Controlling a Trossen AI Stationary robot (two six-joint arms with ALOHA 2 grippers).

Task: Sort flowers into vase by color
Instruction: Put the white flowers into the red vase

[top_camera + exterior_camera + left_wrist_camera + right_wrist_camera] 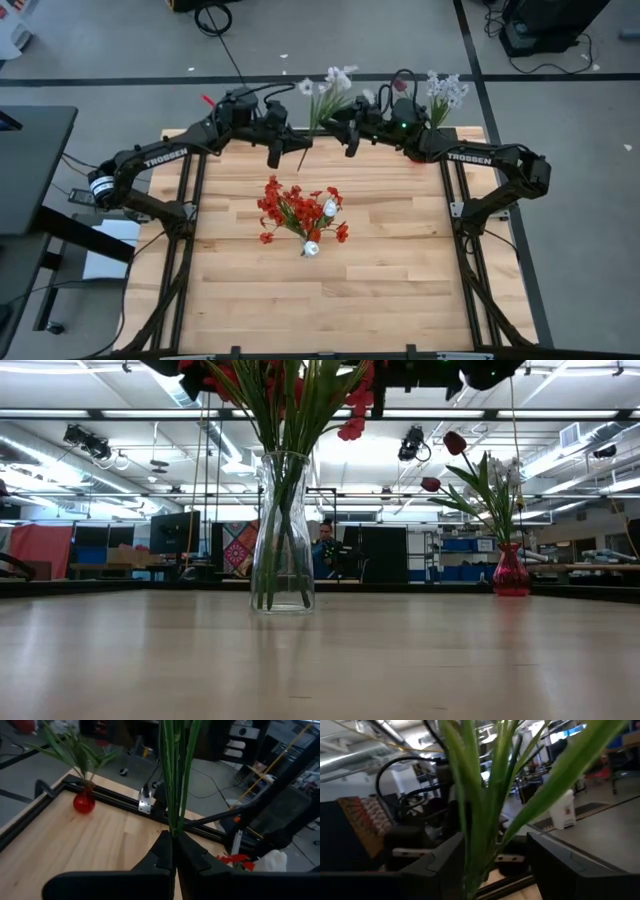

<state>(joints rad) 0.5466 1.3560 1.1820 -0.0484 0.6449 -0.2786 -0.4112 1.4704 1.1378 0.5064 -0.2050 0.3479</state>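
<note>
The left jaws are pinched tight on a white flower (322, 100) stem at the far edge of the bench (400, 290). The right jaws stand open around that stem. Both arms reach inward, meeting there.

Wooden table (380, 290); seated person (325, 545) beyond it.

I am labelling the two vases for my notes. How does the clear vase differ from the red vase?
The clear vase is tall, colourless glass; the red vase is short, round and red. The clear vase stands mid-table and holds red flowers; the red vase stands at the far right corner and holds whitish blossoms and dark tulip buds. Both stand upright with green stems inside.
</note>
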